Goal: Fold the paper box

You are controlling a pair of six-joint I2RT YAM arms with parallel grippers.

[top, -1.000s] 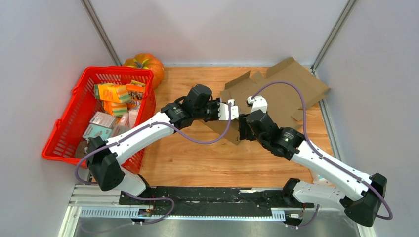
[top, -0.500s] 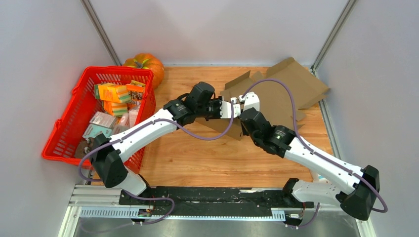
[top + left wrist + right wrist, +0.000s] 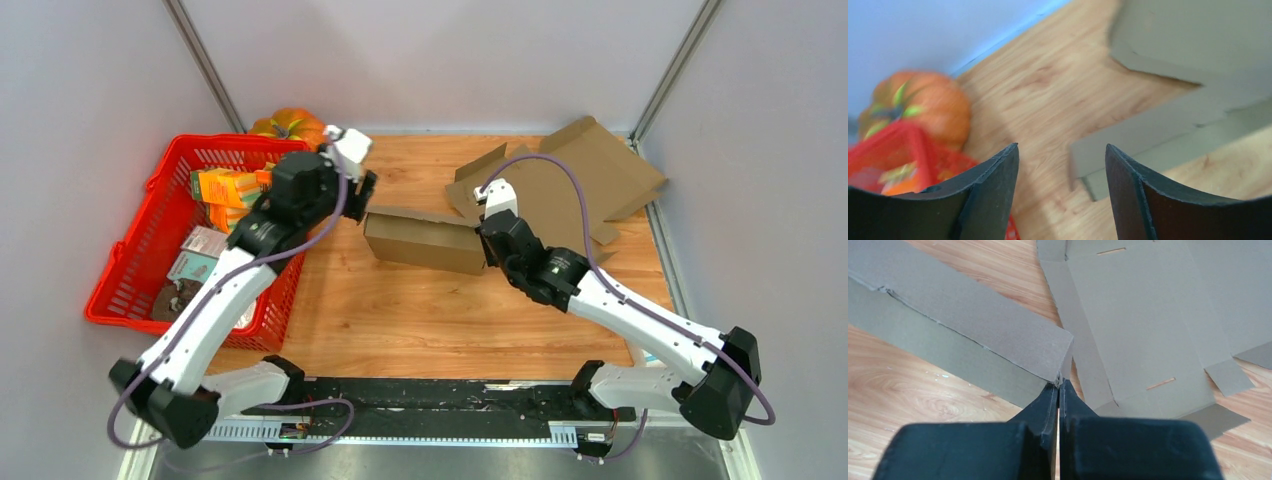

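From above, the paper box [image 3: 570,185] lay mostly flat at the back right of the wooden table [image 3: 430,320]. One long side wall [image 3: 420,240] was folded up and stood near the middle of the table. The right gripper [image 3: 488,243] was at the right end of that wall. The left gripper [image 3: 358,178] was up by the red basket [image 3: 130,270] and the pumpkin [image 3: 295,122], close to the left end of the side wall, and it held nothing.

In the left wrist view, the left gripper [image 3: 1062,150] had its two fingers spread wide, with only air between them. The side wall [image 3: 1148,140] showed past them, and the pumpkin [image 3: 918,107] and basket [image 3: 893,160] sat off to the left, a bit blurry.

In the right wrist view, the right gripper [image 3: 1059,384] had its fingers pressed tight together. Their tips touched the near corner of the side wall [image 3: 978,335]. I could not tell if a thin edge of card was pinched between them. The flat part of the paper box [image 3: 1148,325] lay behind.

I think the job was at the first wall, with the other sides not yet folded. Next, the free left gripper would need to come to the box and lift another flap, while the right one keeps the wall from falling.
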